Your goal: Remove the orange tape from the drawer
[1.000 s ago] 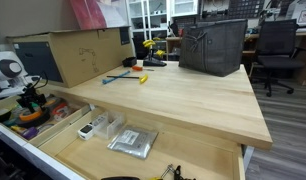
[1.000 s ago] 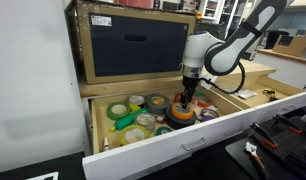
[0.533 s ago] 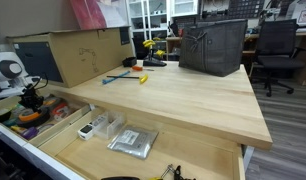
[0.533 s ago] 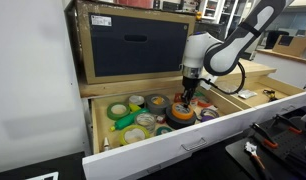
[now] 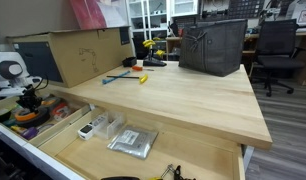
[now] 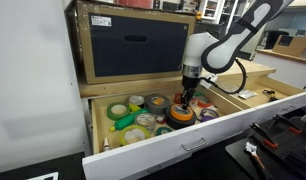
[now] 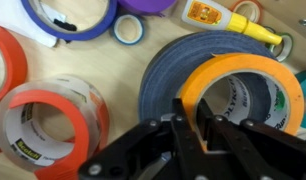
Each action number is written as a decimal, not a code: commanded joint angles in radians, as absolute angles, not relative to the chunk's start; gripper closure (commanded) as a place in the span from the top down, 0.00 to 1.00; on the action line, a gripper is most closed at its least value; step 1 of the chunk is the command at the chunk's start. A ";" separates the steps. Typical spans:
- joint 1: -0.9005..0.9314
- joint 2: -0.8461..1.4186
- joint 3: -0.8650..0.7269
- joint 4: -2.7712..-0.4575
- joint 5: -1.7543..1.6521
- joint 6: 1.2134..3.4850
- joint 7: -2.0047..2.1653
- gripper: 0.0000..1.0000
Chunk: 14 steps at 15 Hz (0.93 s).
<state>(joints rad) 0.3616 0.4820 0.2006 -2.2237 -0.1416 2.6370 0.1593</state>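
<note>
Wrist view: orange tape [image 7: 243,66], laid flat atop a dark roll [image 7: 173,58] in the drawer [image 7: 121,75]; its near rim is pinched by the tool [image 7: 193,114], directly above it.
</note>
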 commanded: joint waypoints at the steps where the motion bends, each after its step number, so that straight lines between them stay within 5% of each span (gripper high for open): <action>1: 0.350 0.471 0.252 -2.240 -0.092 2.655 0.105 0.04; 14: 0.324 0.317 0.188 -2.368 -0.134 2.656 0.134 0.04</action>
